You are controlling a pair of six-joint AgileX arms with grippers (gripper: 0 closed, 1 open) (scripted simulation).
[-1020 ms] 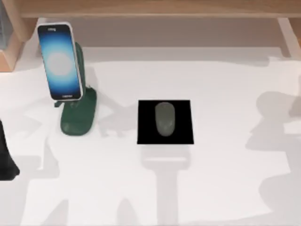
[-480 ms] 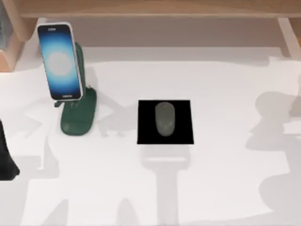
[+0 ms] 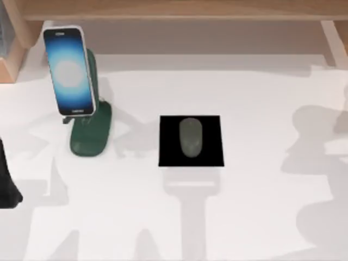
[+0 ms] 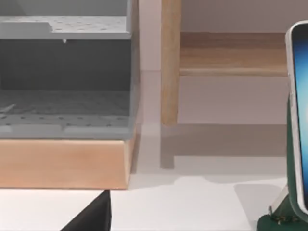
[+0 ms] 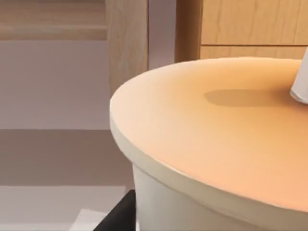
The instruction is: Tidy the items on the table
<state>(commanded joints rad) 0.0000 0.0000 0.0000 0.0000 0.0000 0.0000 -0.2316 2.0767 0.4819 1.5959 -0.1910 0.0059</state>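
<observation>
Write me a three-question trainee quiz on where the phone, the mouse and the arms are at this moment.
1. True or false: the smartphone lies flat on the table.
2. What does the mouse rest on? A) bare table B) the black pad C) the wooden shelf
3. Fill in: the phone is propped on the dark green ____.

Key
1. False: it stands tilted on the stand, at the top view's left.
2. B: the mouse sits near the pad's middle.
3. stand. A dark piece of the left arm shows at the top view's left edge, away from both items.
</observation>
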